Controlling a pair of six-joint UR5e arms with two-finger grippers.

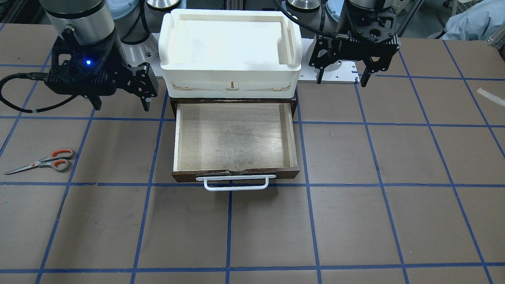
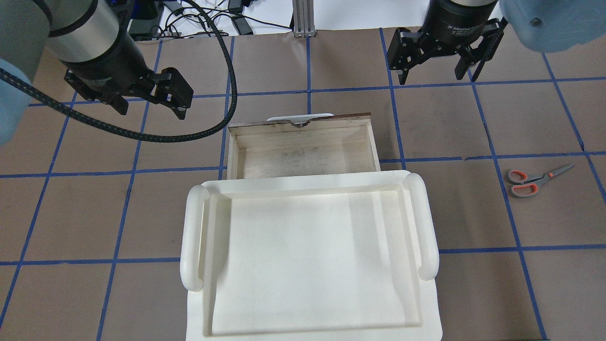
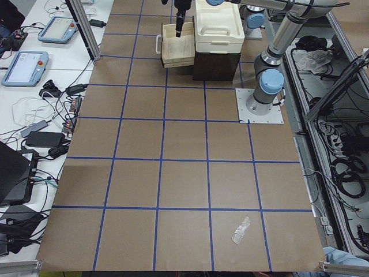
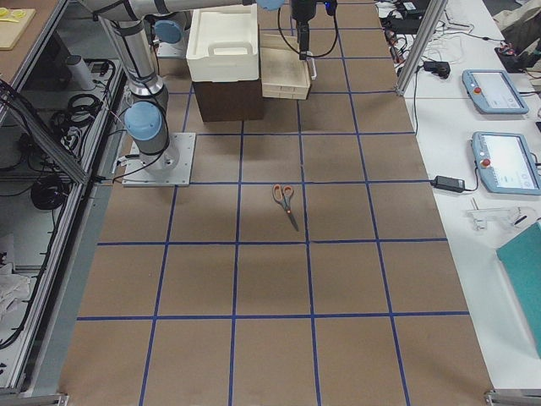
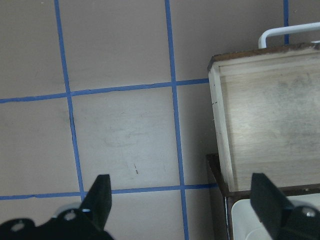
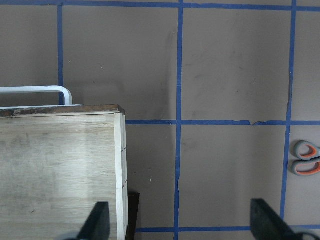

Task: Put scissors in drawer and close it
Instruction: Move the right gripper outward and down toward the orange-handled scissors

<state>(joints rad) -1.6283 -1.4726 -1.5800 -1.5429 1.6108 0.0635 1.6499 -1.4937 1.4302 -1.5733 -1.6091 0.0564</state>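
The scissors (image 1: 41,161) lie flat on the brown table, on my right side, well away from the drawer; they also show in the overhead view (image 2: 537,179) and, only the orange-lined loops, at the right wrist view's edge (image 6: 305,160). The drawer (image 1: 236,138) is pulled open and empty, its white bar handle (image 1: 236,182) pointing away from me. My left gripper (image 1: 341,81) is open and empty above the table beside the drawer (image 5: 270,115). My right gripper (image 1: 122,105) is open and empty on the drawer's other side, between it and the scissors.
A cream-white plastic bin (image 2: 307,246) sits on top of the dark brown cabinet (image 4: 226,100) that the drawer slides out of. A small clear plastic scrap (image 3: 241,229) lies far out on my left side. Blue tape lines grid the table.
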